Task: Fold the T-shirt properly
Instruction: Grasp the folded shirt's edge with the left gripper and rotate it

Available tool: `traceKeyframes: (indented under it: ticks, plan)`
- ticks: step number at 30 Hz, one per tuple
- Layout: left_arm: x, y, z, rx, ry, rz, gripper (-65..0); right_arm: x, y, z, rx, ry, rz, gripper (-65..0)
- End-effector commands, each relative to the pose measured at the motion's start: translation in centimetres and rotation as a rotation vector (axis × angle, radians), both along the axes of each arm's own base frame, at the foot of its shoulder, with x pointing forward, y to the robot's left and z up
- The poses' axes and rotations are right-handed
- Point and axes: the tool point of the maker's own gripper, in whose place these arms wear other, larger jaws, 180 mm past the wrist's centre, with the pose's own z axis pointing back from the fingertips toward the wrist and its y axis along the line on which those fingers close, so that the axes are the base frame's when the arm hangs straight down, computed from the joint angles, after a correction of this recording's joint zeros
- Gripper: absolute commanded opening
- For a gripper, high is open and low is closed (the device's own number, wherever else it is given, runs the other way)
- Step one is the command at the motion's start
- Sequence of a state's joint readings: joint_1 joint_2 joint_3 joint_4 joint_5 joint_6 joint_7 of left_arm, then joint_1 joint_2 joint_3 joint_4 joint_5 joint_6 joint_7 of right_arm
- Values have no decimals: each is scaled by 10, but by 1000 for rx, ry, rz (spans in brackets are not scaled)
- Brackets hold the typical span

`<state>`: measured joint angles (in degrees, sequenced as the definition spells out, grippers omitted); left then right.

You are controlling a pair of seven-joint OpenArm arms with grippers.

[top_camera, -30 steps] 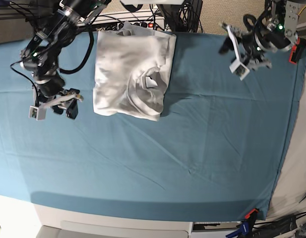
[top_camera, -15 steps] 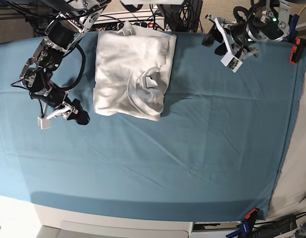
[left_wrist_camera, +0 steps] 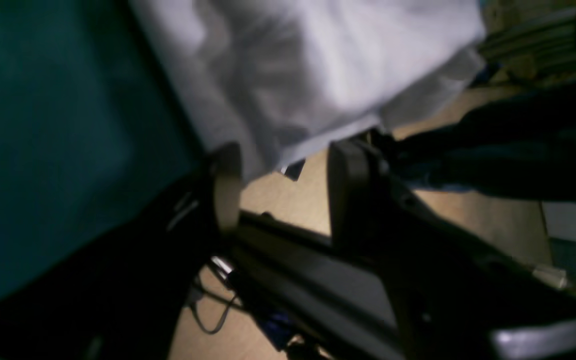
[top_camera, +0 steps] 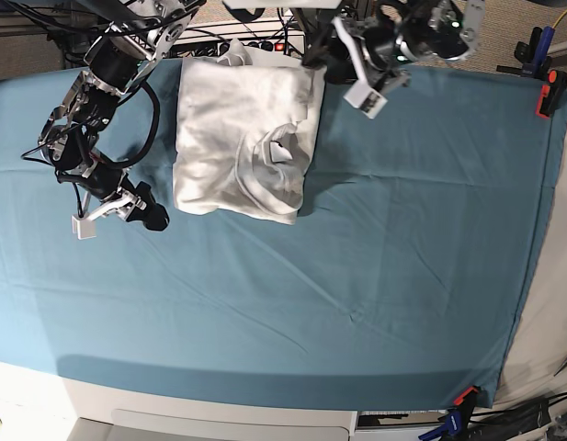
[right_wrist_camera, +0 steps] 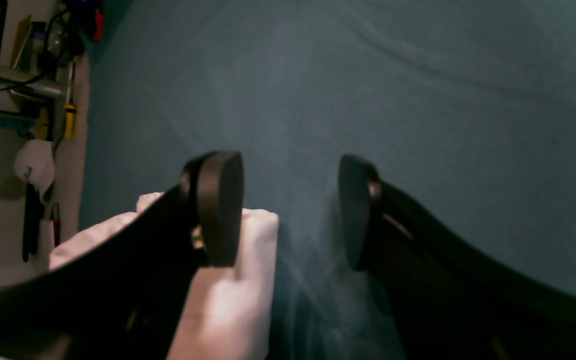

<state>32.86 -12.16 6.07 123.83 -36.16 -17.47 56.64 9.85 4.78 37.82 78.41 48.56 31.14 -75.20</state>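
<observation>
The white T-shirt point(top_camera: 242, 138) lies folded into a rough rectangle on the far part of the teal cloth, its collar point(top_camera: 276, 149) facing up. My left gripper point(top_camera: 343, 81) hovers open at the shirt's far right corner. In the left wrist view the T-shirt point(left_wrist_camera: 318, 65) edge hangs just above the left gripper point(left_wrist_camera: 285, 190), close to one finger point(left_wrist_camera: 228, 185). My right gripper point(top_camera: 122, 219) hovers part open over the cloth just left of the shirt's near left corner. In the right wrist view the right gripper point(right_wrist_camera: 288, 210) spans bare cloth, with the T-shirt point(right_wrist_camera: 228, 300) behind one finger point(right_wrist_camera: 218, 205).
The teal table cloth point(top_camera: 357, 276) covers most of the table. Cables and a power strip point(top_camera: 265, 41) run along the far edge behind the shirt. A red clamp point(top_camera: 546, 96) holds the cloth at the right edge, and another clamp point(top_camera: 463, 397) sits at the near right corner.
My left gripper has travelled left along the far edge to the shirt's far right corner. The right gripper turned its fingers toward the shirt's near left corner, then held still.
</observation>
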Motion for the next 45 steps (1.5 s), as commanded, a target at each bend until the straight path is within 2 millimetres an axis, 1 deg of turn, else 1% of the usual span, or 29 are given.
traceKeyframes:
  ticks: [1,3,5,8,11,15,19,23,29,30,31,32,33,35,36,37,40,42,45]
  plan:
    - [4,-9,10,-40,-30,-5,-362,11,-6,18,-6,-63,-8,-341]
    - [3,-16,10,-37,-37,-16,-362,11,-5,18,-10,-66,-2,-341]
    - [5,-17,7,-22,-45,-20,-362,11,-5,18,-10,-66,-2,-341]
    - [12,-8,-9,33,-19,10,-362,11,-5,18,-11,-66,-2,-341]
    - [15,-2,-25,54,19,19,-362,11,-5,18,-11,-67,-2,-341]
    - [9,0,-39,60,70,12,-362,11,-5,18,-11,-67,-2,-341]
    - [7,1,-41,67,80,7,-361,11,-5,18,-14,-71,3,-341]
    - [4,6,-46,109,84,-8,-333,11,-5,18,-16,-72,5,-341]
    - [-2,-8,-40,66,69,-58,-337,11,-5,18,-16,-73,6,-343]
    - [-3,-11,-40,63,66,-65,-351,10,-5,18,-16,-71,8,-368]
    - [-4,-13,-39,61,64,-74,-373,10,-4,18,-16,-68,10,-407]
    - [-5,-15,-39,61,62,-82,-407,10,-4,17,-16,-66,12,-445]
    - [-5,-17,-39,60,58,-84,-460,9,-4,17,-17,-63,14,-487]
    - [-4,-18,-38,57,43,-89,-606,8,-3,16,-17,-55,21,-554]
    - [-2,-18,-36,56,29,-101,-650,7,-2,15,-18,-51,26,-582]
    - [0,-18,-36,61,17,-116,-650,6,-1,15,-21,-50,34,-603]
    - [10,-14,-36,103,-16,-126,-650,3,1,12,-29,-35,62,-633]
    - [13,-10,-35,129,-27,-134,-650,0,2,10,-31,-23,71,-636]
    - [9,0,-32,163,-43,-150,-650,-5,2,13,-36,-35,75,-636]
